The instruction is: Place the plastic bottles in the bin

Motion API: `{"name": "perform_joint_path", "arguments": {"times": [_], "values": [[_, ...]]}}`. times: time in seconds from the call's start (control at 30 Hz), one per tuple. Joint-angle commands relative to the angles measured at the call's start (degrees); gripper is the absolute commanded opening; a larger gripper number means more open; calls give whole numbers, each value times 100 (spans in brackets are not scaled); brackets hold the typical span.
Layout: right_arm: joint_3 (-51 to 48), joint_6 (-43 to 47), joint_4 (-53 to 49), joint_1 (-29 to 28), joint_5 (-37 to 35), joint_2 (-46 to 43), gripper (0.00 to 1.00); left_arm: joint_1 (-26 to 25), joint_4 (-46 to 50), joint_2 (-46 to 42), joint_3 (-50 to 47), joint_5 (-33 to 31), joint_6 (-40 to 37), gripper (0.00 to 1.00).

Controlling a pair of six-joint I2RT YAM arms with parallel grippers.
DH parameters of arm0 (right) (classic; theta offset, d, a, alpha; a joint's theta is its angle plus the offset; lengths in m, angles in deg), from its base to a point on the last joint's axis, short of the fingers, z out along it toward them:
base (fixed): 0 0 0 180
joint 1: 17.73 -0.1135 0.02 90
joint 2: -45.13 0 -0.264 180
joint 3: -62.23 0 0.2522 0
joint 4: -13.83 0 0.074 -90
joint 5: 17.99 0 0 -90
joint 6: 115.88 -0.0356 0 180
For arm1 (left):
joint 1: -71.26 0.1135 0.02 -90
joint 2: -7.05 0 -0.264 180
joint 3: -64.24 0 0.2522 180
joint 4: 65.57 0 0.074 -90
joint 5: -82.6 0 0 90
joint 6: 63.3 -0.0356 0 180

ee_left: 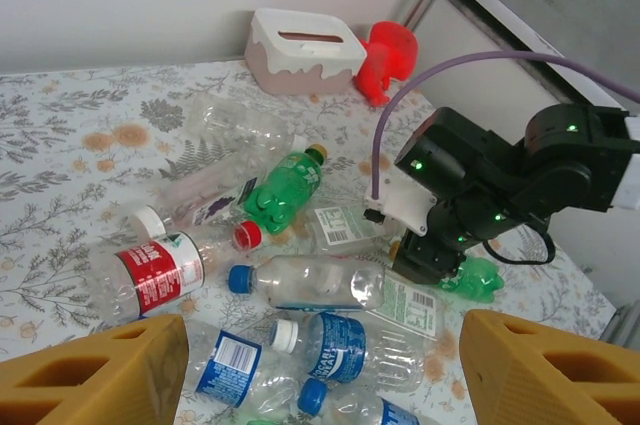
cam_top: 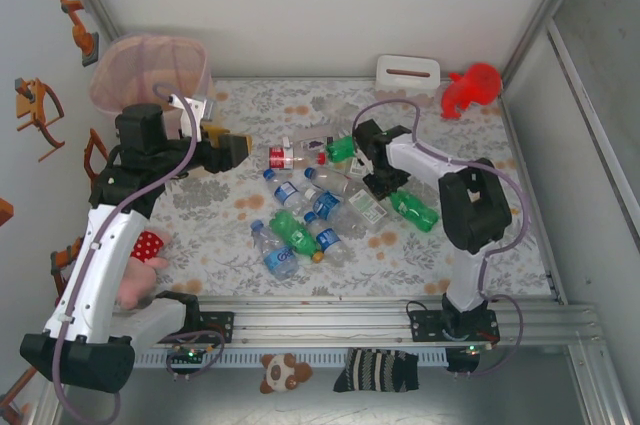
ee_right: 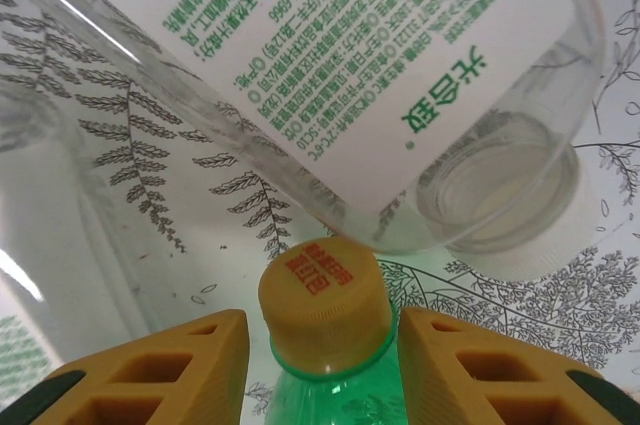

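The bin (cam_top: 110, 95) stands far left, well apart from the plastic bottles (ee_left: 300, 280), to the left of which my left gripper (ee_left: 325, 365) hangs open. I should pinch the green bottle (ee_right: 330, 400) squarely at the neck so it cannot slip. Its yellow cap (ee_right: 322, 295) sits between the fingers (ee_right: 150, 375) of my right gripper (ee_right: 315, 345), though whether they bite yet I cannot tell.

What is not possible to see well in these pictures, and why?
- Contents of the bin: top external, the left arm and pink liner cover them.
- Body of the green bottle: right wrist, cut off by the bottom edge.
- Whether the right gripper touches its cap: right wrist, gap too fine to judge.
- Nearest blue-capped bottle: left wrist, cut off by the bottom edge.
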Motion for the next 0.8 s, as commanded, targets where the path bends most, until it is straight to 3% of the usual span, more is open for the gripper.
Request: {"name": "perform_joint_path", "arguments": {"times": [0.0, 0.3, 0.77], "values": [[128, 125, 23, 32, -183, 137, 42, -58, -154, -99, -79, 14, 129, 71], [-49, 197, 213, 34, -309, 361, 40, -89, -164, -110, -85, 1, 180, 71], [-92, 156, 183, 35, -327, -21, 25, -111, -165, -124, -69, -12, 185, 71]]}}
